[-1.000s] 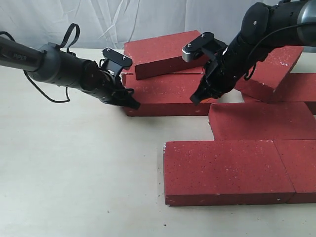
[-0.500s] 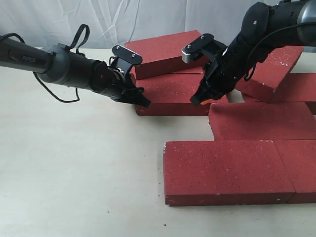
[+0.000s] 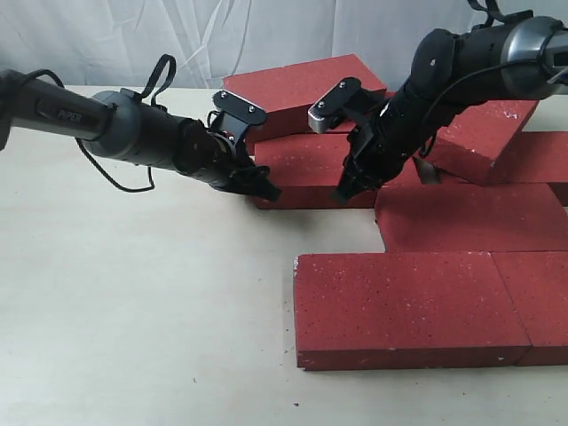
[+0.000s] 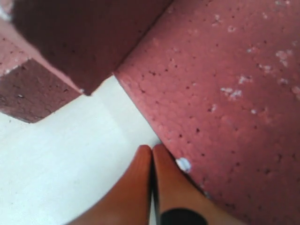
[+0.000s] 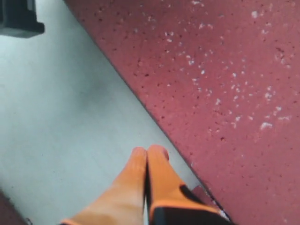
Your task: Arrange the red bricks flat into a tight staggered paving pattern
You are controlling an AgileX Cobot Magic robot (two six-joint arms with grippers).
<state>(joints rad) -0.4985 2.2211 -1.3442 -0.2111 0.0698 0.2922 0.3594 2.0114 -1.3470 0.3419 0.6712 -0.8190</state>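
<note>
Several red bricks lie on the pale table. A front brick (image 3: 404,306) and its right neighbour (image 3: 541,302) lie flat side by side, with a second-row brick (image 3: 470,217) behind them. Behind that row, the middle brick (image 3: 306,169) lies flat. My left gripper (image 3: 269,190) is shut, its tips (image 4: 152,149) against that brick's (image 4: 225,93) left end near the corner. My right gripper (image 3: 342,193) is shut and empty, its tips (image 5: 149,151) over the table beside the same brick's (image 5: 211,70) front edge. The arm hides the brick's right end.
A back brick (image 3: 302,89) lies tilted across the middle brick's rear. At the right, another tilted brick (image 3: 484,133) leans over a flat one (image 3: 541,160). Bare table (image 3: 133,311) spreads to the left and front. A white curtain hangs behind.
My left gripper has moved right, staying shut, and the middle brick has slid right with it. My right gripper has shifted left and down to that brick's front edge.
</note>
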